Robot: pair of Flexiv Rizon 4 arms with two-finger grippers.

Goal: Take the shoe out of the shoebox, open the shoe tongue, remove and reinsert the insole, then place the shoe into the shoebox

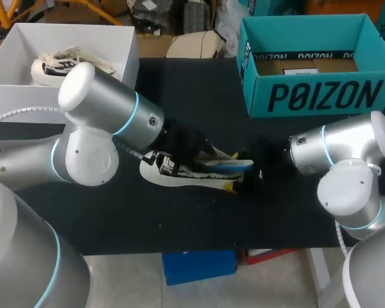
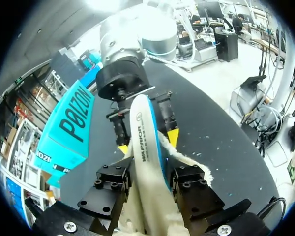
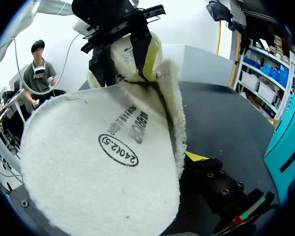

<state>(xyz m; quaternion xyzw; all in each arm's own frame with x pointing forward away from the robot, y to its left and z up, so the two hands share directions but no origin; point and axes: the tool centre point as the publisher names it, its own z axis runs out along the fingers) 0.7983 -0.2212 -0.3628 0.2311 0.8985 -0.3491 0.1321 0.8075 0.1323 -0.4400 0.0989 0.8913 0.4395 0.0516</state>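
A white shoe [image 1: 170, 173] with dark markings stands on its sole on the black table [image 1: 115, 212]. Its insole [image 1: 230, 165], fleecy cream with a blue edge, sticks out past the heel end. My left gripper [image 1: 202, 154] is over the shoe. In its wrist view the insole [image 2: 145, 142] stands between its parted fingers [image 2: 173, 137]. My right gripper [image 1: 249, 170] faces it at the insole's far end, open wide. In the right wrist view the insole [image 3: 103, 167] hides one finger; the other fingertip [image 3: 194, 156] shows beside its edge. The teal shoebox [image 1: 308, 96] stands open at the back right.
A white open box [image 1: 19, 83] at the back left holds a second shoe [image 1: 58, 64]. Both arms meet at the table's middle, their grippers nearly touching. The table's front edge [image 1: 179, 247] runs well below the shoe.
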